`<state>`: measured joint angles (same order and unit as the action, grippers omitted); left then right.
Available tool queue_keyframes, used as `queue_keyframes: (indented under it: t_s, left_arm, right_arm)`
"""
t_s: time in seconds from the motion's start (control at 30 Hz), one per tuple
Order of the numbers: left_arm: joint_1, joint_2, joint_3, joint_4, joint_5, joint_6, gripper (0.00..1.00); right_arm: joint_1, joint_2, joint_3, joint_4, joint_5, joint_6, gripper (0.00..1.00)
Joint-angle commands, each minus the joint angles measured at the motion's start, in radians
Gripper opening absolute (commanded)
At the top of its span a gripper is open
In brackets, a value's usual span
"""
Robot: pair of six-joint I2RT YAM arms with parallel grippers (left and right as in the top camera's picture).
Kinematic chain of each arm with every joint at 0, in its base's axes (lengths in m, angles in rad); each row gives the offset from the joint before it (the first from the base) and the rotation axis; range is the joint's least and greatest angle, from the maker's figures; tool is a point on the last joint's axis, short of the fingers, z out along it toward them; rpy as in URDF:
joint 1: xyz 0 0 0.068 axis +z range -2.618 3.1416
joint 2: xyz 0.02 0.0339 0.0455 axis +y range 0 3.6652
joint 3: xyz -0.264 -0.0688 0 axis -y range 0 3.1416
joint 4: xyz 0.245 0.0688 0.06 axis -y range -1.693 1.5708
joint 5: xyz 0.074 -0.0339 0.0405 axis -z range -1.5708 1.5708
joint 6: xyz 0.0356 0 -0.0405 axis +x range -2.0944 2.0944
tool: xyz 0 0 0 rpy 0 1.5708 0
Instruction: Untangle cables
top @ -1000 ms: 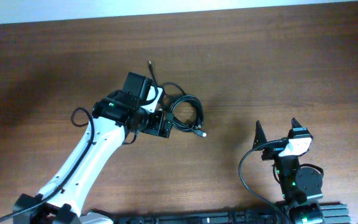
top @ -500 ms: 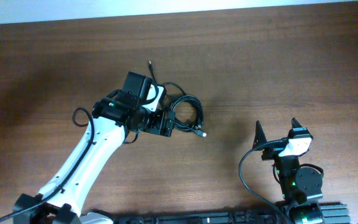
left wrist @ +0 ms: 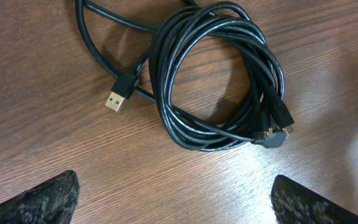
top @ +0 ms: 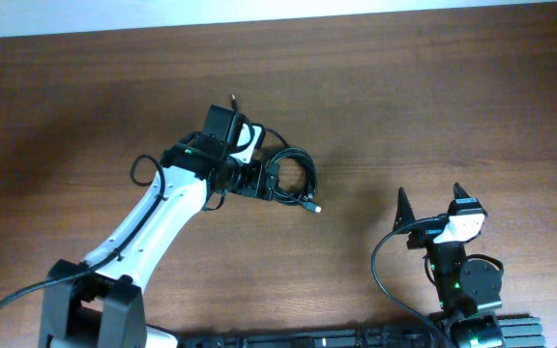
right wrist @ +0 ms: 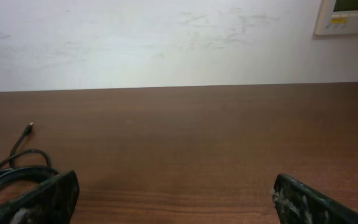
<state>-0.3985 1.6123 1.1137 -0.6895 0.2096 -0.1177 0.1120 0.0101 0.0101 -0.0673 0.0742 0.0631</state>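
Okay, your left gripper (left wrist: 179, 208) hangs spread, holding nothing; the loose coil of thin black cables (left wrist: 162, 93) lies just ahead, between its fingers. Looks like the approach step: next, drop and pinch one strand near the silver-tipped plug (left wrist: 122, 89). Your right gripper (top: 431, 198), also spread, sits well apart.

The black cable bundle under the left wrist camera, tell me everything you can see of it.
The cable bundle is several thin, black, rubbery-looking cords wound into a loose coil, lying flat on the wooden table. A USB-A plug with a whitish insert lies just outside the coil, and small connectors cluster on the opposite edge. One strand loops away toward the top. The open left gripper does not touch it.
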Motion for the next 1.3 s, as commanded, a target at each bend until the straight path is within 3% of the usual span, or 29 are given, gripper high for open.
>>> queue_keyframes:
  t_s: [0.0, 0.63, 0.87, 1.07, 1.27]
  left_arm:
    - [-0.003, 0.012, 0.015, 0.005, 0.011, -0.01, 0.99]
    - [-0.003, 0.012, 0.015, 0.008, 0.01, -0.009, 0.99]
    - [-0.003, 0.063, 0.015, 0.121, -0.053, -0.008, 1.0]
    - [-0.047, 0.228, 0.014, 0.291, -0.062, 0.092, 0.83]
    - [-0.064, 0.238, 0.014, 0.401, -0.088, 0.135, 0.64]
  right_arm:
    - [-0.002, -0.006, -0.005, -0.008, 0.002, -0.003, 0.98]
    - [-0.002, -0.006, -0.005, -0.008, 0.002, -0.003, 0.98]
    - [-0.002, -0.006, -0.005, -0.008, 0.002, -0.003, 0.98]
    - [-0.002, -0.006, -0.005, -0.008, 0.002, -0.003, 0.98]
    - [-0.002, -0.006, -0.005, -0.008, 0.002, -0.003, 0.98]
